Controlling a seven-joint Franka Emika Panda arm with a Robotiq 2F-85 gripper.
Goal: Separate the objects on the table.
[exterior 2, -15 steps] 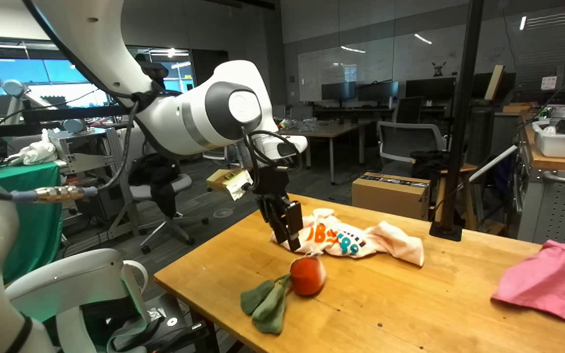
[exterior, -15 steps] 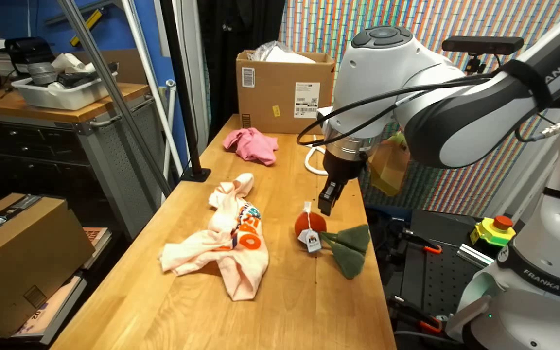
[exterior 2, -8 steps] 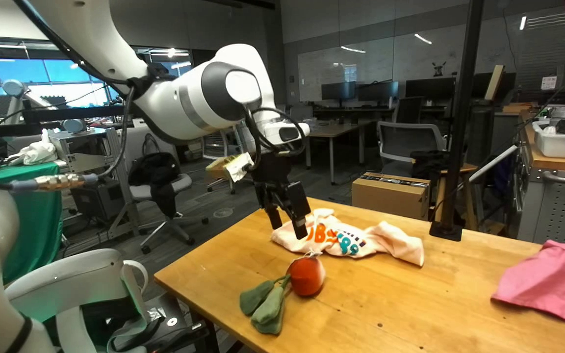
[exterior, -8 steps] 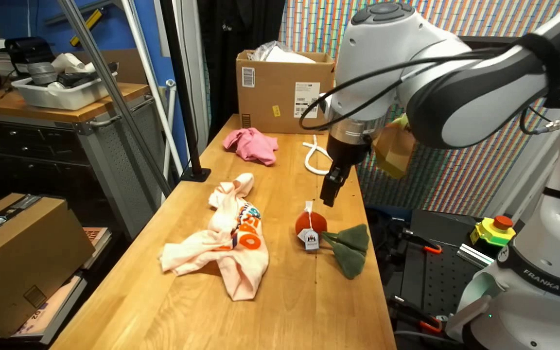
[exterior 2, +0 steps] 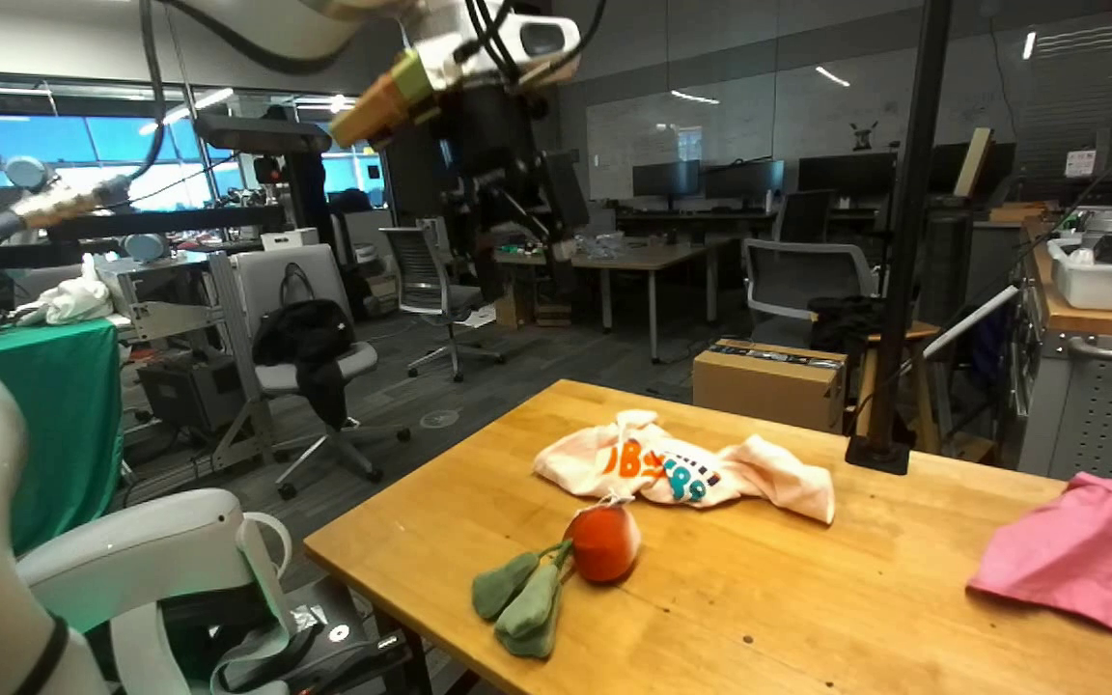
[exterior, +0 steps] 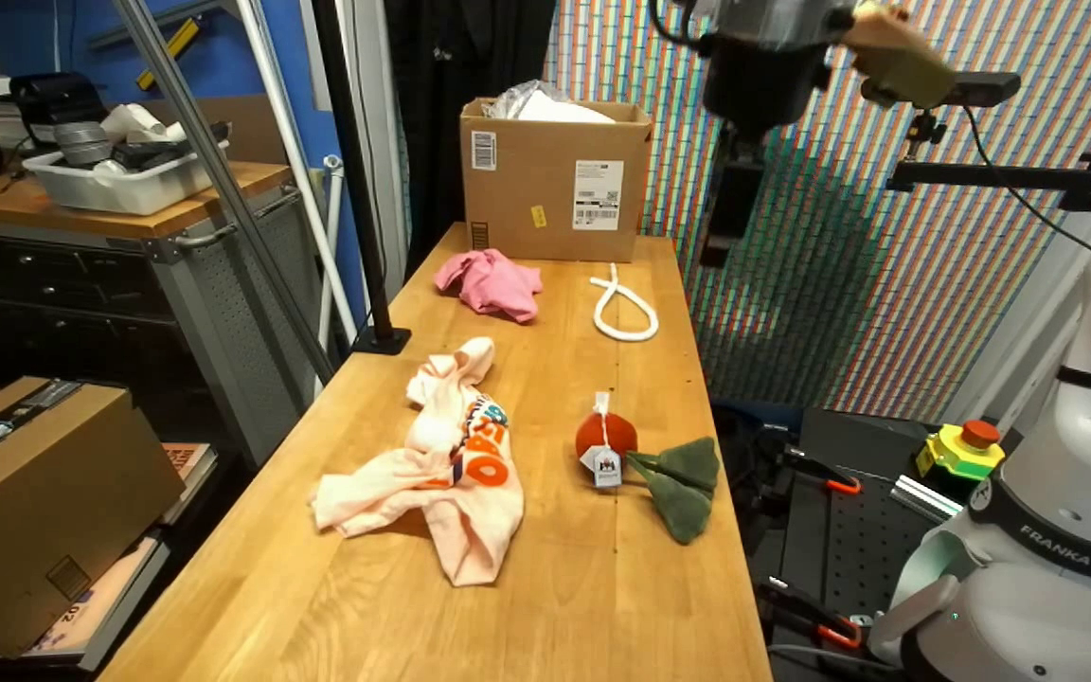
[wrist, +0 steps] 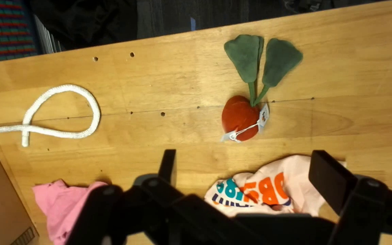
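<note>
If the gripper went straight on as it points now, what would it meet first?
Probably the toy vegetable, perhaps the table beside it; the gripper points down there, but depth is unclear.

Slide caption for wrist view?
Open gripper above the workbench: white rope loop, red plush vegetable, pink cloth and printed peach cloth lying apart.

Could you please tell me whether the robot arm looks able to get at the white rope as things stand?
Probably yes: the gripper is open and holds nothing, and the white rope lies on the table with nothing on top of it, though the cardboard box stands close by one end.
</note>
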